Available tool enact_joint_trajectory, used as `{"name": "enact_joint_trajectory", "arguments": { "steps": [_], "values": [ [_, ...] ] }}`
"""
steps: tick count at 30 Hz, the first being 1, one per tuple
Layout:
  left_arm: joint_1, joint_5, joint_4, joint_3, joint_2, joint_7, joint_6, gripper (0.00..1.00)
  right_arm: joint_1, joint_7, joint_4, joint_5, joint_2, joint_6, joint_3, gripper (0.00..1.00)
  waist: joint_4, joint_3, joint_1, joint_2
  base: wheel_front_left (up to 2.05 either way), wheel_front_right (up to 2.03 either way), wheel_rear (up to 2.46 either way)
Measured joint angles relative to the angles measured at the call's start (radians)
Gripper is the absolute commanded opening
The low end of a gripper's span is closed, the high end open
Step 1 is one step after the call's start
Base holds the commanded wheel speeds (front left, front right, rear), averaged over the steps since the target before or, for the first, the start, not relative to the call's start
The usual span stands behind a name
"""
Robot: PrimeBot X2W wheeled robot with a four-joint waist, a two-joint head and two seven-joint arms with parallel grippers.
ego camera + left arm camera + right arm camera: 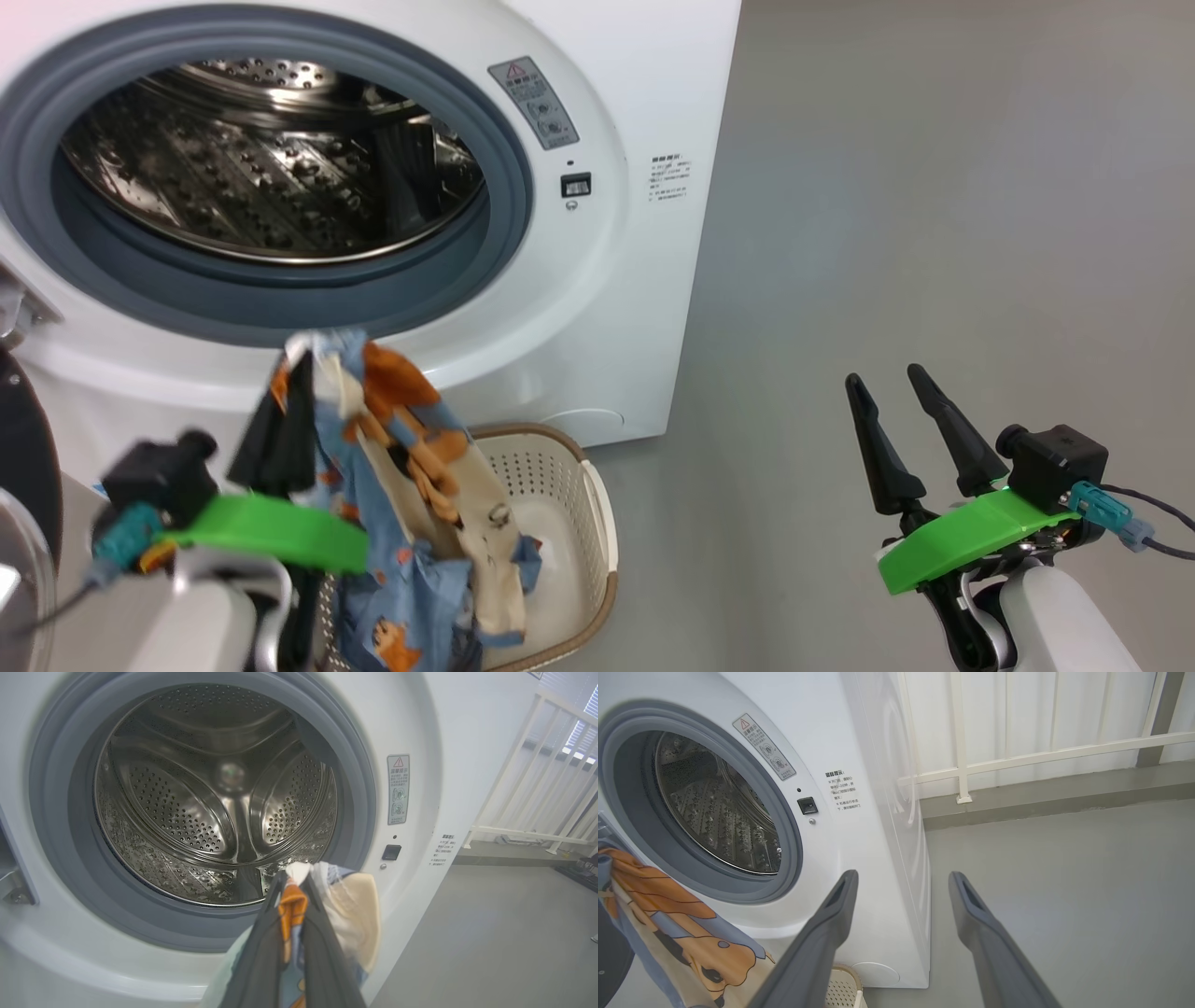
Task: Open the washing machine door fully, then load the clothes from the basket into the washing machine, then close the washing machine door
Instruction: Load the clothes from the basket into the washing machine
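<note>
The washing machine (635, 308) stands with its mouth uncovered, and the steel drum (271, 159) holds no clothes that I can see. The washing machine door (21, 448) is swung out at the far left edge; a strip of its black rim shows. My left gripper (297, 359) is shut on the clothes (411, 467), a blue, orange and cream garment hanging just below the grey seal, over the basket (579, 523). In the left wrist view the left gripper (294, 882) pinches the clothes (355, 905) before the drum (210, 802). My right gripper (887, 378) is open over bare floor, as its wrist view (903, 877) confirms.
Grey floor (934, 233) stretches to the right of the machine. A white railing (1017, 756) on a low step runs behind it. The basket corner (843, 989) sits against the machine's base, and the hanging clothes (668, 914) show at the lower left.
</note>
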Motion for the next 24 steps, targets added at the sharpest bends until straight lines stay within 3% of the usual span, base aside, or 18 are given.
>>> {"name": "enact_joint_trajectory", "arguments": {
  "steps": [4, 15, 24],
  "values": [
    [-0.077, 0.008, 0.023, 0.007, 0.016, 0.000, -0.001, 0.00, 0.000, 0.000, -0.002, 0.000, -0.001, 0.000, 0.002, 1.00, -0.001, 0.018, 0.0000, 0.0000, 0.00, 0.00, 0.00],
    [-0.365, 0.032, 0.246, 0.030, 0.034, 0.006, -0.018, 0.00, -0.030, 0.000, -0.026, 0.000, 0.004, 0.000, 0.008, 1.00, -0.024, 0.123, 0.0000, 0.0000, 0.00, 0.00, 0.00],
    [-0.592, 0.043, 0.524, 0.043, 0.054, 0.005, -0.037, 0.00, -0.084, 0.000, -0.046, 0.000, 0.025, 0.000, 0.012, 1.00, -0.066, 0.248, 0.0000, 0.0000, 0.00, 0.00, 0.00]
  ]
}}
